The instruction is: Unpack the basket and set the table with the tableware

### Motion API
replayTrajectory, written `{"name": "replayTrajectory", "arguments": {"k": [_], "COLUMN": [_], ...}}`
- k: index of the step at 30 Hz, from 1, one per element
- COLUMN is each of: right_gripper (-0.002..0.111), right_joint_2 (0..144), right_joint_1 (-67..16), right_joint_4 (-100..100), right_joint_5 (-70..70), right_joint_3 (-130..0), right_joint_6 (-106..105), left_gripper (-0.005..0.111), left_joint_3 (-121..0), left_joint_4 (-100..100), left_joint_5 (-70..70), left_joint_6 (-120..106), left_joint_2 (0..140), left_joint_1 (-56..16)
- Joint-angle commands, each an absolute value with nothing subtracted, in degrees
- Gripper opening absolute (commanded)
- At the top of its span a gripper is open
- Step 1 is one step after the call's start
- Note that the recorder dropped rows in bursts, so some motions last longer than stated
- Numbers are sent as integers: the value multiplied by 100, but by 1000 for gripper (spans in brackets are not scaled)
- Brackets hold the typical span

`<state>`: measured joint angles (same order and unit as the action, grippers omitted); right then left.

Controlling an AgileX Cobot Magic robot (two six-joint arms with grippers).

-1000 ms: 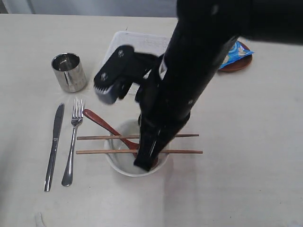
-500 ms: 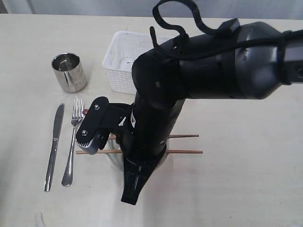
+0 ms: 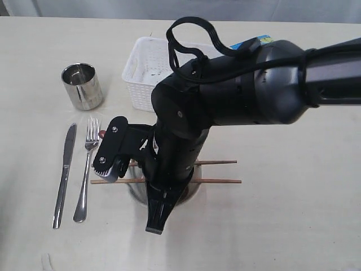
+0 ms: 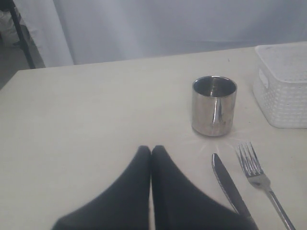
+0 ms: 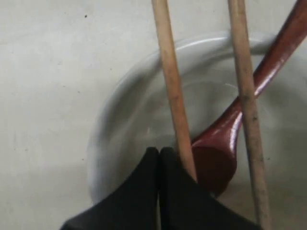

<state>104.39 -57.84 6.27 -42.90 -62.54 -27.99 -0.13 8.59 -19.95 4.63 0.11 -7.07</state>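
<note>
Holding right end effector [image 5: 159,151] pinched closed, empty, just above off-white bowl [image 5: 122,120] at near middle of surface [image 3: 282,226]. Risking nudging two chopsticks [image 3: 220,181] off rim or flipping wooden spoon [image 5: 223,141] out if dropping lower. Holding left end effector [image 4: 151,148] closed, empty too.

A blue snack bag [image 3: 256,40] is peeking out at the far side of the exterior view; only a small corner of it is showing, and the rest is lying out of sight. In the left wrist view a pale grey curtain [image 4: 182,24] is hanging in soft vertical folds beyond the far edge of the desk [image 4: 72,120]. Next to the curtain a thin black post [image 4: 21,33] is slanting down across a patch of grey floor [image 4: 7,67].
</note>
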Motion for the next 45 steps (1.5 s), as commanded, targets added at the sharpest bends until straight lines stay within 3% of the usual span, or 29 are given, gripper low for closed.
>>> {"name": "replayTrajectory", "arguments": {"k": [1, 19, 28, 31, 40, 45], "right_gripper": [0, 0, 0, 0, 0, 0], "right_joint_2": [10443, 10393, 9406, 8957, 8480, 8565], "right_joint_1": [-5810, -5810, -5745, -5379, -3075, -2878], "right_joint_4": [444, 153, 443, 443, 786, 1808], "right_joint_5": [-4162, -4081, -4235, -4150, -3912, -3793], "right_joint_3": [-6246, -6254, -6254, -6254, -6258, -6284], "right_joint_6": [-2725, -2725, -2697, -2621, -2581, -3811], "left_gripper": [0, 0, 0, 0, 0, 0], "left_joint_3": [0, 0, 0, 0, 0, 0], "left_joint_4": [879, 879, 879, 879, 879, 879], "left_joint_5": [-1992, -1992, -1992, -1992, -1992, -1992], "left_joint_6": [476, 476, 476, 476, 476, 476], "left_joint_2": [0, 0, 0, 0, 0, 0], "left_joint_1": [-736, -736, -736, -736, -736, -736]}}
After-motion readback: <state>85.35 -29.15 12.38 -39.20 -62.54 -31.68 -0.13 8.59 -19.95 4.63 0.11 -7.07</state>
